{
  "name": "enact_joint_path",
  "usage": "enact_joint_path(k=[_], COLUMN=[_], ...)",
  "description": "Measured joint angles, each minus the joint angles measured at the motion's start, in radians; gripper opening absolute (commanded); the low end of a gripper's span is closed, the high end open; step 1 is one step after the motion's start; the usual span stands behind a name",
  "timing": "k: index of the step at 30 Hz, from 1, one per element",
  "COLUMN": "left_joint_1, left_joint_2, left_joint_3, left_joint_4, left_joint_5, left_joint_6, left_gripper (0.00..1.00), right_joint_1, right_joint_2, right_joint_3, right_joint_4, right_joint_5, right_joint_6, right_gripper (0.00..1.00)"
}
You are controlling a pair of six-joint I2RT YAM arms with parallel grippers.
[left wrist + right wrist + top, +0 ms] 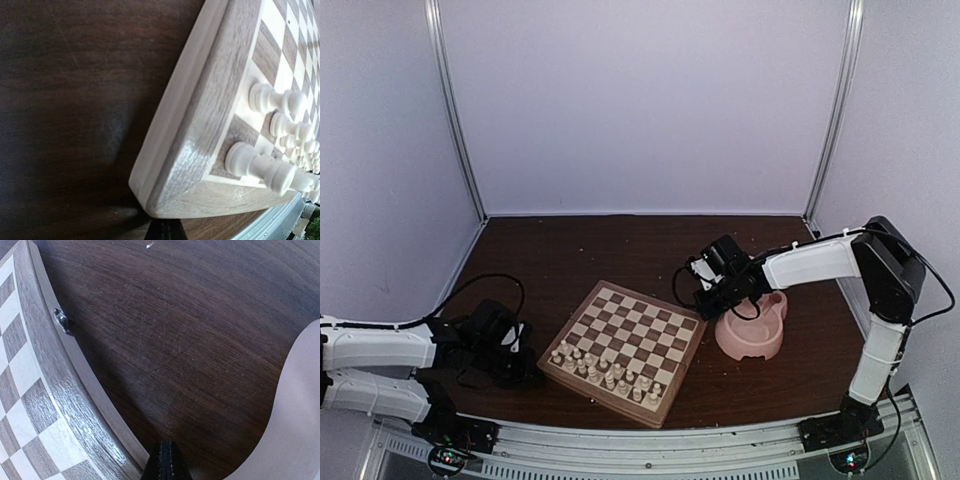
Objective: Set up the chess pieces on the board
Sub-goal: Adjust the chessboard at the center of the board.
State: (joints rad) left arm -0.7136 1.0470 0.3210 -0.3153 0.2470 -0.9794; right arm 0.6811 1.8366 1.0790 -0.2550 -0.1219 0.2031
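The board [632, 335] lies in the middle of the table, turned at an angle. Several cream chess pieces [605, 372] stand in two rows along its near edge. In the left wrist view the board's near left corner [200, 150] fills the frame, with cream pieces [270, 97] lined up behind it. My left gripper [167, 231] is shut and empty, low on the table just off that corner [525, 350]. My right gripper [712, 295] is also shut and empty. It hovers over bare table between the board's right rim [55, 370] and the pink bowl [300, 415], fingertips together [167, 464].
The pink double bowl [765, 340] sits right of the board, under the right arm. A small metal latch [62, 321] sticks out of the board's side. Purple walls close in the dark wooden table [570, 250] on three sides. Black cables lie by the left arm [485, 290].
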Motion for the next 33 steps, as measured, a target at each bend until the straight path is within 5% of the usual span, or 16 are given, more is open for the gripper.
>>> enact_joint_path(k=[8, 19, 33], left_joint_1=[0.0, 0.107, 0.262], left_joint_2=[0.051, 0.231, 0.585], left_joint_3=[0.019, 0.045, 0.322], left_joint_4=[0.04, 0.294, 0.386], left_joint_5=[-0.052, -0.012, 0.044], left_joint_6=[-0.032, -0.091, -0.061], left_gripper=[0.0, 0.0, 0.0], right_joint_1=[0.009, 0.011, 0.019], right_joint_2=[0.019, 0.021, 0.032], right_joint_3=[0.02, 0.015, 0.005], right_joint_4=[-0.017, -0.019, -0.023], right_joint_5=[-0.008, -0.076, -0.119], right_joint_6=[-0.009, 0.058, 0.119], right_gripper=[0.0, 0.0, 0.0])
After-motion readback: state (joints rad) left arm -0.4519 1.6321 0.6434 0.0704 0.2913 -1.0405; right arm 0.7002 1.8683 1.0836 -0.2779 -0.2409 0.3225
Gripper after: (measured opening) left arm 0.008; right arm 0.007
